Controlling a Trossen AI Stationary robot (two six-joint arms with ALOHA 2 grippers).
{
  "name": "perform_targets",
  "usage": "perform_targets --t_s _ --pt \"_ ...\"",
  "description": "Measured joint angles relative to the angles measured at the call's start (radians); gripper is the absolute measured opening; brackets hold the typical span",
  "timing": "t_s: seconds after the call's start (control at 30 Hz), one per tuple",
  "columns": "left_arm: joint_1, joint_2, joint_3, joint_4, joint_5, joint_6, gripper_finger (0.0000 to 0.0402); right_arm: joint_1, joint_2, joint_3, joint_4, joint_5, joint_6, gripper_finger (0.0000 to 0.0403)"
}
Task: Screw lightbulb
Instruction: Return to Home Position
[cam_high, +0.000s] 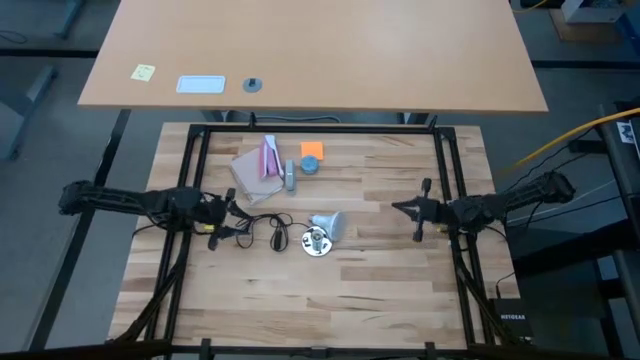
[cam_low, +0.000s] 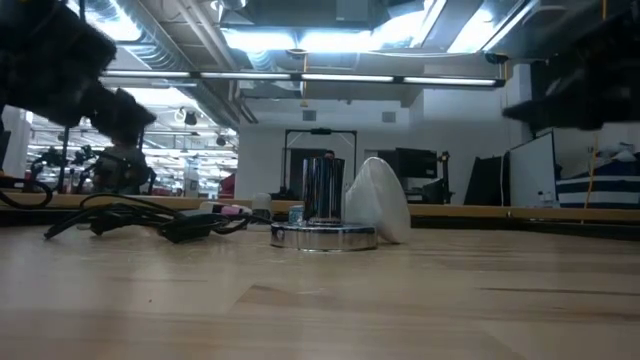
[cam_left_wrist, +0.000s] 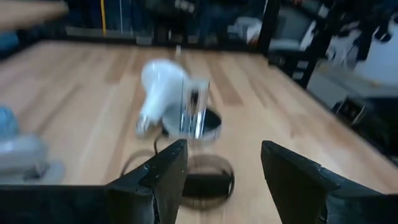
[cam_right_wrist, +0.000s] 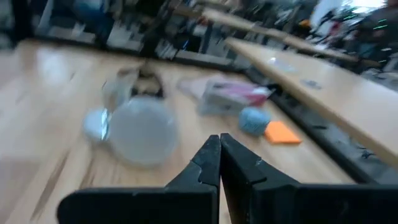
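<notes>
Here we're looking at the lightbulb (cam_high: 329, 224), and it's lying on its side near the middle of the wooden table (cam_high: 380, 290), out of the round silver socket (cam_high: 317, 242) and resting right beside it, globe end facing the right arm's side. The left gripper (cam_high: 231, 211) is hovering off to the bulb's left, not touching it, its fingers (cam_left_wrist: 168, 168) standing partly open and gripping nothing. Between that gripper and the socket the thin black cord (cam_high: 256, 232) is looping across the wood. Over on the other side, the right gripper (cam_high: 396, 207) is pointing at the bulb from well apart, bare table between them, its fingers (cam_right_wrist: 208, 155) pressed together on nothing. Farther back on the table a pink and brown packet (cam_high: 258, 170) is lying, and just past it an orange block (cam_high: 312, 150) is sitting with a blue-grey round piece (cam_high: 311, 166) touching or just beside it, all clear of both grippers
</notes>
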Motion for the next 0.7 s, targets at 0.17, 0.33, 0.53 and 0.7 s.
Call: perform_targets --t_s 0.17,0.33,0.53,0.7 --pt "0.000 -0.133 0.000 0.000 0.000 0.000 0.0198 -0.110 -0.166 0.000 -0.001 -0.003 0.000 0.0010" --pt "0.000 -0.217 0.000 0.002 0.000 0.000 0.0198 -0.209 -0.212 -0.001 0.031 0.006 0.001 0.0010" --pt "0.000 -0.232 0.000 0.002 0.000 0.000 0.0198 -0.279 -0.213 -0.001 0.012 0.009 0.001 0.0010" --pt "0.000 -0.232 0.000 0.002 0.000 0.000 0.0198 -0.308 -0.213 -0.001 0.001 0.011 0.001 0.0010"
